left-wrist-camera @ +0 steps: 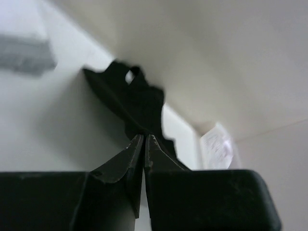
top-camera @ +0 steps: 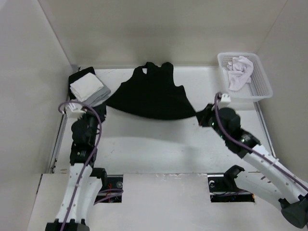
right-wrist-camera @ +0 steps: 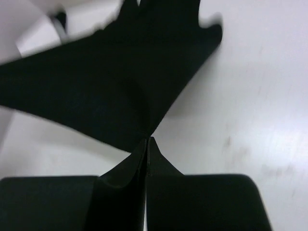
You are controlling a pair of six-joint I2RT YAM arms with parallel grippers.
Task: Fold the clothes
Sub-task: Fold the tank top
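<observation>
White table, one black tank top

Dark left fingers pinch a corner of the black tank top, which stretches away over the white desk; blurred grey-white stack upper left.

Left arm and right arm reach forward, spread apart, jaws pinched tight.

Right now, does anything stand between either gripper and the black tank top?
Nothing visible does. The left gripper and the right gripper are each shut on a hem corner of the tank top, stretched between them. The folded stack and the basket sit off to its sides.
</observation>
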